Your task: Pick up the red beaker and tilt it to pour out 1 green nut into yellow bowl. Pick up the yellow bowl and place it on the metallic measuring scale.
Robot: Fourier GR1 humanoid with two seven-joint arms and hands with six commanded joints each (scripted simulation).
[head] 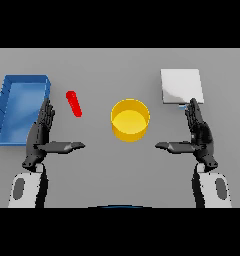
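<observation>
Grey table [92,185] fills view, seen from above; yellow bowl [130,120] upright near table centre, inside looks plain yellow, can't tell any contents; red beaker [74,103] lies tilted on the surface to the bowl's left, apart from it, towards far edge; blue tray [19,107] at left edge, just left of the beaker; metallic measuring scale [181,86], pale square plate, towards far right corner, apart from bowl. Left hand [40,135] near front-left, fingers straight & pointing away, thumb out towards centre, holding nothing; beaker just right of its fingertips, not touching. Right hand [199,134] mirrors it at front-right, fingers straight, thumb inward, nothing held; fingertips overlap scale's near edge in view.
</observation>
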